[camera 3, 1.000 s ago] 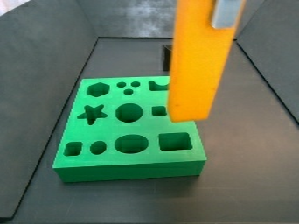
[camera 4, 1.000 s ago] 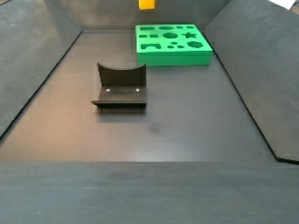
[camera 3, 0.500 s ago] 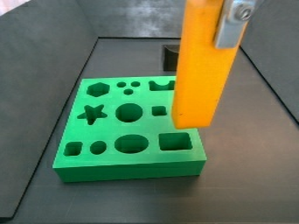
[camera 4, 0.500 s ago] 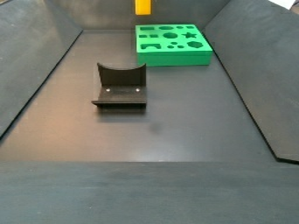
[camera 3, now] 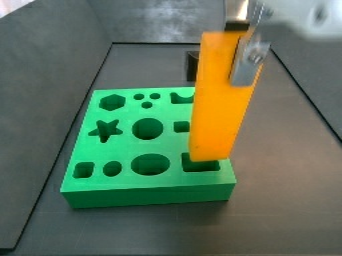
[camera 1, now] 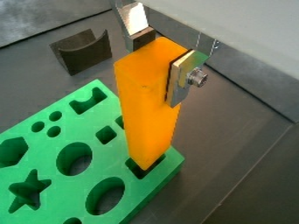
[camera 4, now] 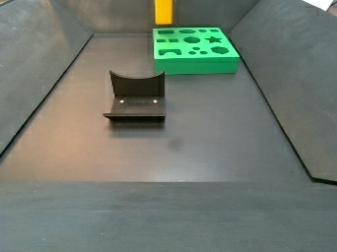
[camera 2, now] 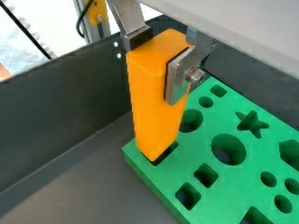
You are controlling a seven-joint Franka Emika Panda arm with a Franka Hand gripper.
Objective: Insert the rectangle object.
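In a wrist view the gripper point(camera 1: 163, 59) clamped the rectangle object point(camera 1: 149, 105) upright, its lower end just above the green board's point(camera 1: 52, 157) corner rectangular slot. In a side view the block point(camera 3: 214, 95) stood over that slot (near the fixture-side edge). Any tilt might have jammed it against the slot's rim.

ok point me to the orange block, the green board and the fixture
orange block point(camera 3: 214, 95): side view, middle of its front face.
green board point(camera 3: 150, 189): side view, front wall.
fixture point(camera 4: 136, 99): side view, its base plate.
pincer point(camera 1: 163, 63): wrist view, clamped across the block's top.
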